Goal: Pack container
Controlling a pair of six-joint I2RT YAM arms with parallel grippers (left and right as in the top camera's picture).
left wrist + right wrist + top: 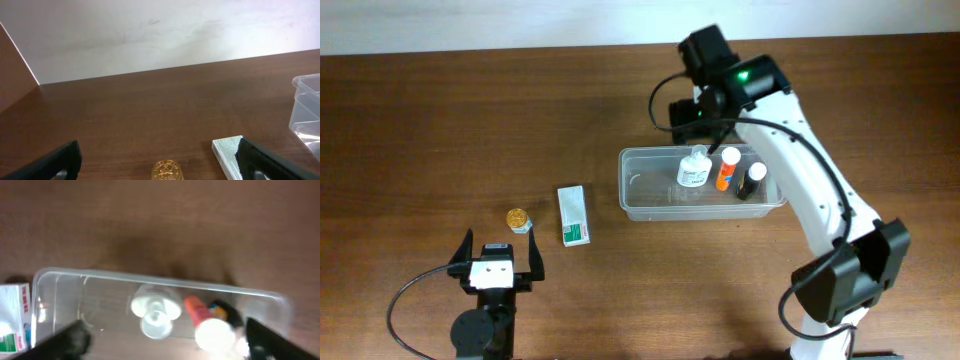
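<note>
Toppling risk: right gripper [171, 340], released above the container [645, 190], could clip the upright white bottle [693, 170] if lifted askew; left gripper [500, 240] also released.

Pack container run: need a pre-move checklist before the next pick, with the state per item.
1. Right gripper open, nothing held: ok.
2. White bottle, orange bottle and black bottle inside the container: ok.
3. Left gripper open, empty: ok.
4. Box packed: not ok, it lies on the table outside the container.
5. Small gold item packed: not ok, it is on the table beside the box.
6. Bare room in the container's end nearest the box: ok.
</note>
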